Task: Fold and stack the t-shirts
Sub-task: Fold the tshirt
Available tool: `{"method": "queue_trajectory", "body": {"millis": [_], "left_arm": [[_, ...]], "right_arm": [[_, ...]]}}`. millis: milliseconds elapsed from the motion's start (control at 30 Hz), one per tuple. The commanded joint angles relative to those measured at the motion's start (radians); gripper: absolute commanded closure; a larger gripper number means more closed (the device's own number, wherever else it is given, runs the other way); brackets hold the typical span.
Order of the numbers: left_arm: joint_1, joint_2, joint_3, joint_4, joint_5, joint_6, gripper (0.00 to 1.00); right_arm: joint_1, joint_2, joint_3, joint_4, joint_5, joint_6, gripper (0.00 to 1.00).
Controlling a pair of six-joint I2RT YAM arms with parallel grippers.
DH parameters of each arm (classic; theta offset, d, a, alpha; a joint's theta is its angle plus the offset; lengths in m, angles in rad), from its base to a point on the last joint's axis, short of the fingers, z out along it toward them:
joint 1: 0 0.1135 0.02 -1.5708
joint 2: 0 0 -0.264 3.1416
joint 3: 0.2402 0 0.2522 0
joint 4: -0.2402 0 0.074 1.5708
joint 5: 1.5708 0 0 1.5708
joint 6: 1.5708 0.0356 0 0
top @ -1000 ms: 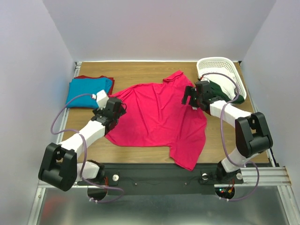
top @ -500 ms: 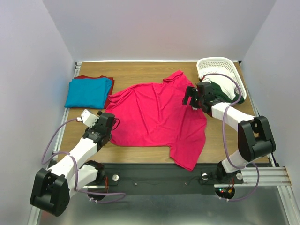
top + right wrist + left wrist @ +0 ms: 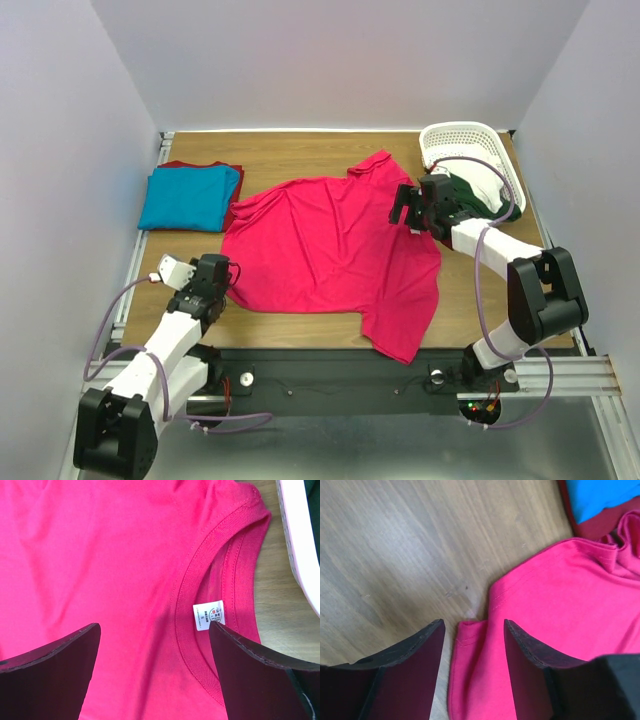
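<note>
Pink shirt (image 3: pixel 335 245) lies spread flat on the bench (image 3: pixel 290 155), a bit wrinkled. One sleeve points to the far side and the other hangs toward the near edge. Its collar sits directly under the right claw (image 3: pixel 154 626), with the white label (image 3: pixel 209 615) by the claw's right finger. The right claw is spread wide and holds nothing.

The left claw (image 3: pixel 474 630) is half spread and not pinching. The shirt's folded hem corner shows in the gap between its jaws, and the rest of the shirt runs off to the claw's right. Contact with the cloth can't be told.

Blue shirt (image 3: pixel 188 197) is folded on top of the dark red shirt (image 3: pixel 180 165), well beyond the left claw. The basket (image 3: pixel 462 135) sits just behind the right claw with dark cloth in it.

Compared with a second ago, the left arm has pulled back. Its claw was over the pink shirt's left edge and is now nearer the bench's front-left, at the hem corner. The right arm has barely moved. The pink shirt and the stack are unchanged.
</note>
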Motion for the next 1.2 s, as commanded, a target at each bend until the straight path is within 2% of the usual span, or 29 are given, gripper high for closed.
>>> {"method": "queue_trajectory", "body": {"millis": [0, 433, 633, 1167], "left_arm": [[0.012, -0.006, -0.019, 0.014, 0.031, 0.005, 0.4], [0.012, 0.036, -0.022, 0.043, 0.065, 0.024, 0.47], [0.014, 0.022, -0.026, 0.043, 0.059, 0.021, 0.55], [0.014, 0.036, -0.016, 0.031, 0.082, -0.013, 0.58]], "right_arm": [[-0.003, -0.008, -0.018, 0.053, -0.001, -0.005, 0.05], [-0.003, -0.005, -0.021, 0.051, 0.007, -0.008, 0.05], [-0.003, -0.005, -0.019, 0.051, 0.012, -0.008, 0.05], [-0.003, -0.002, -0.021, 0.051, 0.022, -0.014, 0.05]]}}
